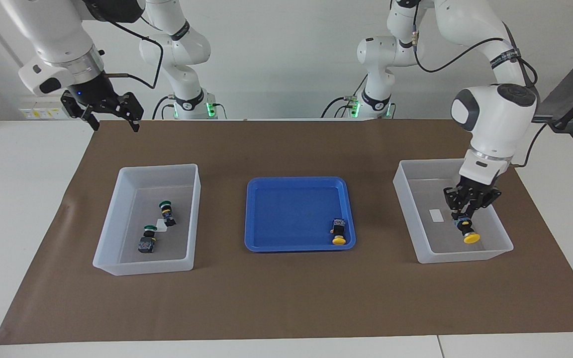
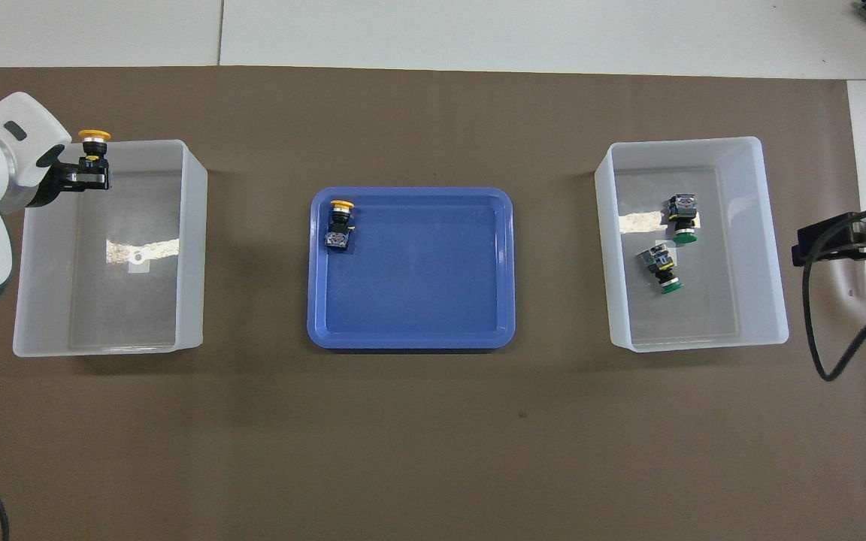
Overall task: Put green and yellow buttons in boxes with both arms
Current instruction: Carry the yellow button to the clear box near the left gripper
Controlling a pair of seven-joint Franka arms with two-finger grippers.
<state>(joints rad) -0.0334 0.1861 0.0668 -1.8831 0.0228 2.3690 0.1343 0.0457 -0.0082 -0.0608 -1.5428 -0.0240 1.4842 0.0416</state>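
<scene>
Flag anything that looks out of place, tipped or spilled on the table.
Nothing stands out. Two green buttons lie on their sides in the box at the right arm's end. One yellow button lies in the blue tray. The left gripper holds the other yellow button over the second box.

Facing camera high, toward robots; overhead steeply down; both share brown mat (image 1: 286, 298).
</scene>
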